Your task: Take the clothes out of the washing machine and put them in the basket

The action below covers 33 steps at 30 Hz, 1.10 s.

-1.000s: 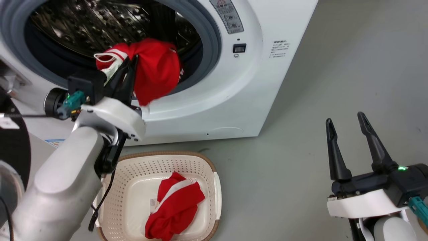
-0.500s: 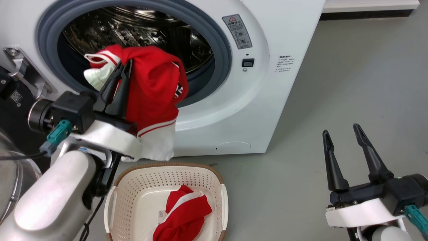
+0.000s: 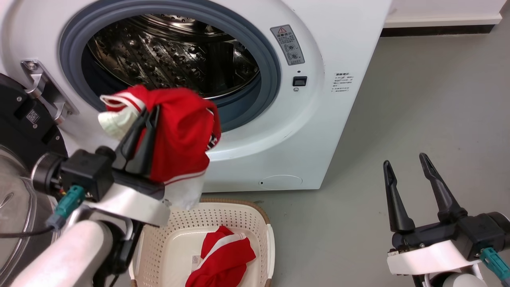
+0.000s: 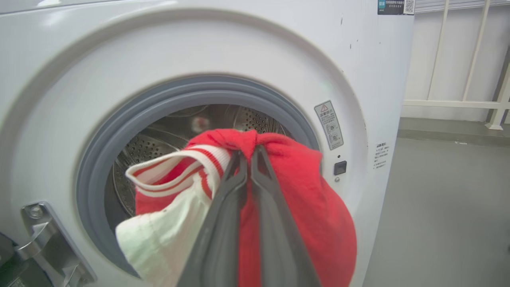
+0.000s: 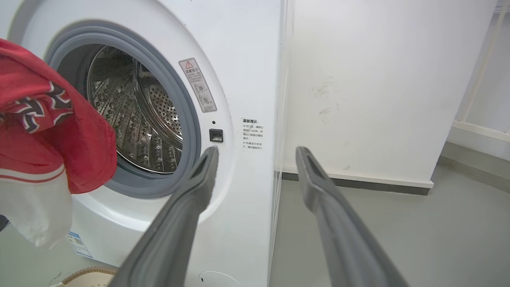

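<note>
My left gripper (image 3: 149, 111) is shut on a red garment (image 3: 179, 131) with white stripe trim, which hangs in front of the washing machine (image 3: 318, 99) porthole, above the basket's back rim. In the left wrist view the closed fingers (image 4: 249, 159) pinch the red garment (image 4: 310, 199) before the steel drum (image 4: 159, 147). A second red garment (image 3: 223, 259) lies in the cream basket (image 3: 175, 255) on the floor below. My right gripper (image 3: 404, 163) stands open and empty at the lower right, well clear of the machine. The right wrist view shows the hanging garment (image 5: 48, 131) at its left.
The machine's open door (image 3: 20, 159) with its black rim and hinge stands at my left beside the left arm. Grey floor (image 3: 418, 99) spreads to the right of the machine. A white wall with a dark skirting (image 3: 438, 30) runs behind.
The left gripper has drawn the red garment out of the porthole and raised it. The head view has shifted, showing more of the drum. The right gripper stays open.
</note>
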### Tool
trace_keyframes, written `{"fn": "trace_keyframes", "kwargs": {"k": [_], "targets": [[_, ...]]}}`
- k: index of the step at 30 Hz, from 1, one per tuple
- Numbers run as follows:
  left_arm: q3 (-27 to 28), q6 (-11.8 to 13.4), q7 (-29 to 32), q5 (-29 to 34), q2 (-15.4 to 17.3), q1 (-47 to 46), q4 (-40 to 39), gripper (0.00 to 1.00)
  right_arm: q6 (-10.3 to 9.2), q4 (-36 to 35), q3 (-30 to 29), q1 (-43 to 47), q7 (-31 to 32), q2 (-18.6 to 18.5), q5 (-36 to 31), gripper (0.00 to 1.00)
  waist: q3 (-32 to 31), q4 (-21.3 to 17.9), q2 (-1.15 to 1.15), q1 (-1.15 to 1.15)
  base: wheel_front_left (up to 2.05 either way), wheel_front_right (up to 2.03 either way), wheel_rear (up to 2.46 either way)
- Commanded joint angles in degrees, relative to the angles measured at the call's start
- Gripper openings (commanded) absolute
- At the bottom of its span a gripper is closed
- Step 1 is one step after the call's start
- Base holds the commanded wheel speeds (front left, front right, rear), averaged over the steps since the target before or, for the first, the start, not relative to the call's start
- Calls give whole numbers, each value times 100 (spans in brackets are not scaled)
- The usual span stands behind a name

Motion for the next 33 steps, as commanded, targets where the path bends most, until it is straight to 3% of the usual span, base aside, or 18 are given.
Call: {"fn": "trace_keyframes", "kwargs": {"k": [1, 7, 14, 16, 17, 24, 33], "targets": [[-36, 39, 31, 7, 31, 145, -64, 0, -5, -17, 6, 65, -12, 9, 31, 100, 19, 7, 0, 1, 0, 0, 0], [-323, -5, -3, -135, -149, 611, 184, 0, -4, -82, -22, -169, -12, 10, -3, 100, 359, 17, 0, 1, 0, 0, 0], [-644, -335, -69, -214, -535, 648, 1163, 0, -4, -162, -2, -444, -12, 10, -50, 100, 893, -47, 0, 1, 0, 0, 0], [-737, -484, -110, -192, -685, 539, 1601, 0, -5, -185, -1, -546, -12, 9, -70, 100, 1071, -87, 0, 1, 0, 0, 0], [-825, -760, -157, -267, -954, 401, 2369, 0, -4, -216, -10, -704, -12, 9, -87, 100, 1358, -160, 0, 1, 0, 0, 0], [-848, -1322, -256, -282, -1581, -227, 4337, 0, -4, -344, -85, -1069, -12, 10, -65, 100, 2113, -338, 0, 1, 0, 0, 0], [-839, -1776, -257, -272, -2126, -1182, 6342, 0, -4, -488, -179, -1431, -13, 11, -1, 100, 2979, -491, 0, 1, 0, 0, 0]]}}
